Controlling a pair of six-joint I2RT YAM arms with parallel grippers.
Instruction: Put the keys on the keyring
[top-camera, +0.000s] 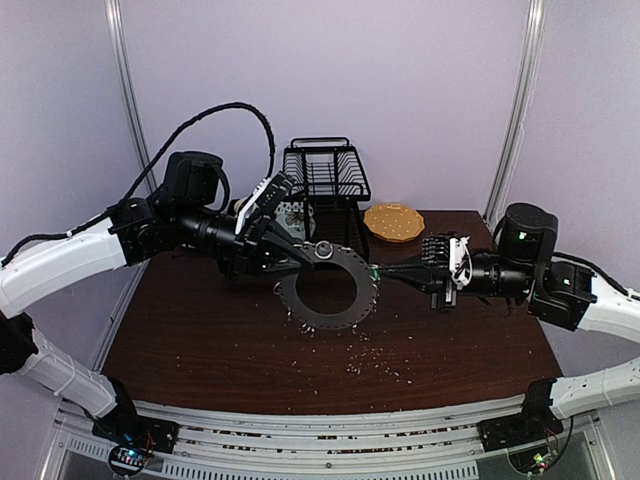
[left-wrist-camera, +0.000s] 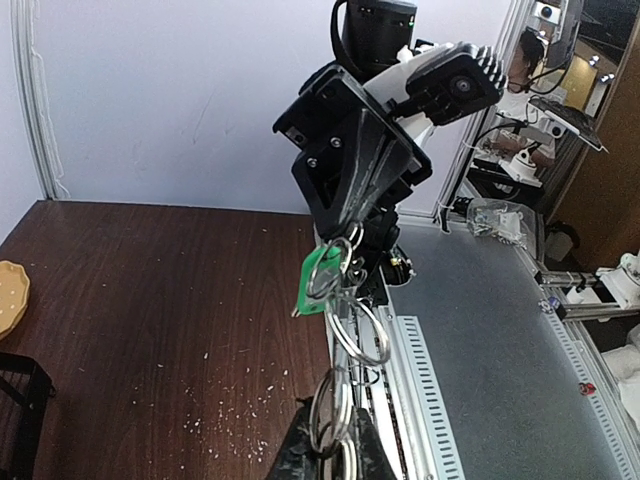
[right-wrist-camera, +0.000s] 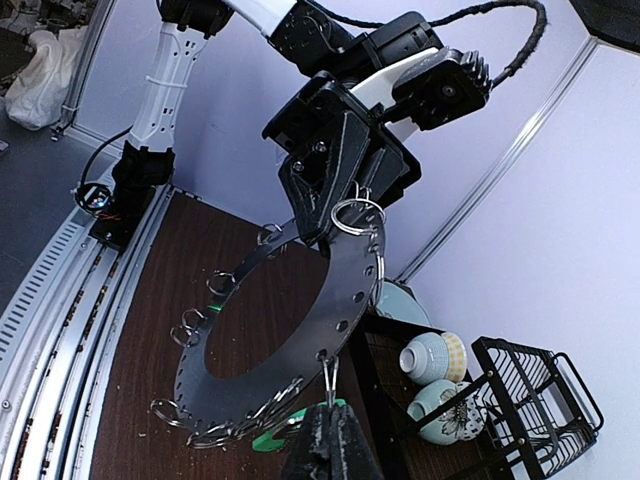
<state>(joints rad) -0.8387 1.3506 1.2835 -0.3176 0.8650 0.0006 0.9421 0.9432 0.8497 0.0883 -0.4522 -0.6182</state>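
Note:
The keyring (top-camera: 325, 320), a flat dark grey disc with a big hole and wire loops round its rim, hangs tilted above the table. My left gripper (top-camera: 312, 252) is shut on its far rim; in the right wrist view its fingers (left-wrist-camera: 300, 450) pinch the rim (left-wrist-camera: 360, 330). My right gripper (top-camera: 378, 270) meets the ring's right rim, shut on a green-headed key (left-wrist-camera: 322, 280) that has a loop through its head. In the right wrist view, the right gripper (right-wrist-camera: 330, 415) pinches the key (right-wrist-camera: 268, 440) and a loop hanging from the disc (right-wrist-camera: 320, 320), and the left gripper (right-wrist-camera: 335, 225) holds the top.
A black wire dish rack (top-camera: 325, 175) stands at the back, with a tan round plate (top-camera: 393, 222) beside it. Two small bowls (right-wrist-camera: 432, 355) sit by the rack (right-wrist-camera: 530, 400). Pale crumbs (top-camera: 365, 355) dot the dark table. A slotted metal rail (top-camera: 320, 440) runs along the near edge.

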